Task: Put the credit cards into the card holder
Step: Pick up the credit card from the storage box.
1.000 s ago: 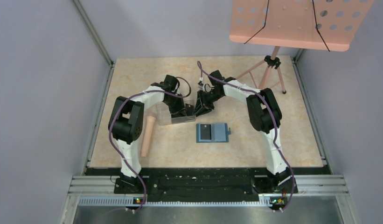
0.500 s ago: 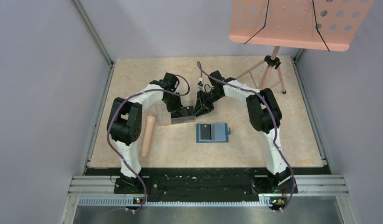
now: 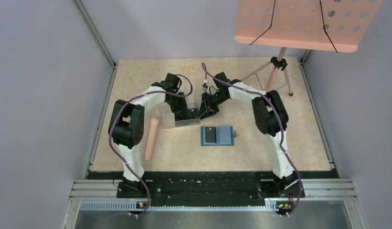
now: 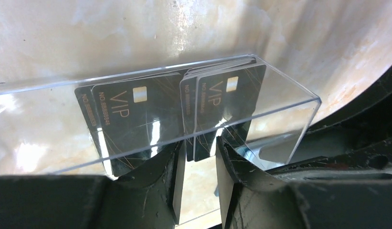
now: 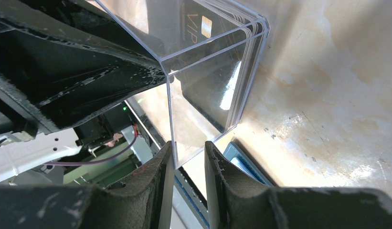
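Observation:
The teal-blue card holder (image 3: 226, 135) lies open on the table with one black credit card (image 3: 210, 135) on its left half. More black credit cards (image 4: 132, 114) stand on edge inside a clear plastic box (image 3: 171, 117), in two leaning stacks. My left gripper (image 4: 200, 143) reaches into the box, open, and the lower edge of the right stack (image 4: 227, 95) shows in the gap between its jaws. My right gripper (image 5: 186, 148) is shut on the box's end wall (image 5: 203, 105). From above, the left gripper (image 3: 188, 113) is a little left of the right gripper (image 3: 203, 112), which is at the box's right end.
A peach-coloured cylinder (image 3: 151, 138) lies left of the box. A peach music stand (image 3: 299, 21) on a tripod (image 3: 280, 71) overhangs the back right corner. Grey walls close in the table on three sides. The holder's corner (image 5: 241, 164) shows just below the box.
The left arm's elbow has shifted slightly left and its jaws have parted a little. The right arm, the box and the card holder have not moved.

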